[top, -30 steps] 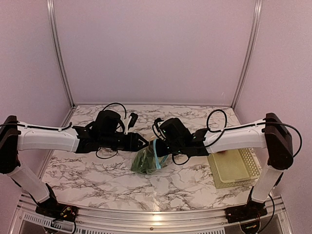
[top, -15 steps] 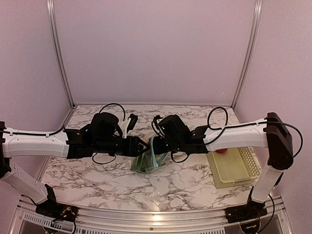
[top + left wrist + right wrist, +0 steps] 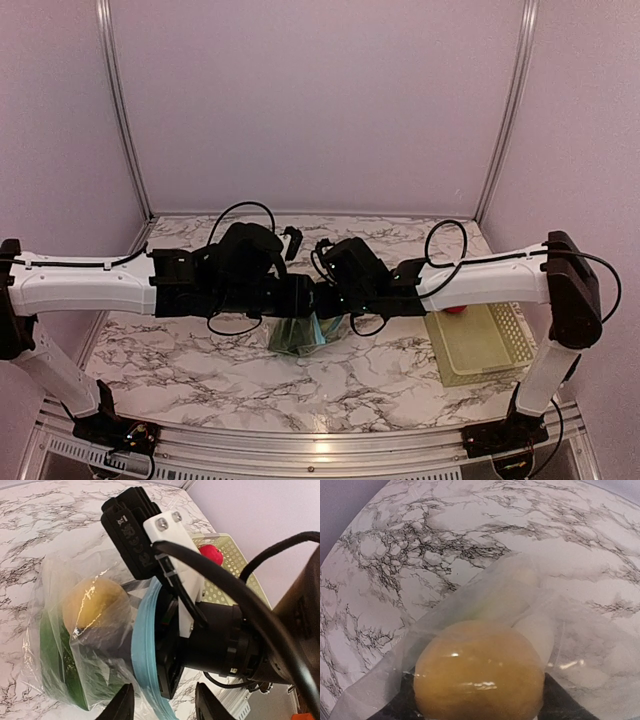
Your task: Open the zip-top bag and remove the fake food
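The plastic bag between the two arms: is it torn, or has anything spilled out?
No tear or spill shows. The bag is just crumpled, its blue zipper mouth looped round the right gripper, which reaches inside at the yellow fruit.

a white marble-patterned tabletop (image 3: 200, 370) with dark grey veins spreads across the bottom of a small booth. a plain, pale lilac back wall (image 3: 320, 100) and side walls (image 3: 50, 120) close it in on three sides, with aluminium uprights (image 3: 118, 110) at the two back corners. a metal rail (image 3: 250, 452) runs along the near edge and catches a small bright glint, probably from a lamp overhead. the light is soft and even.
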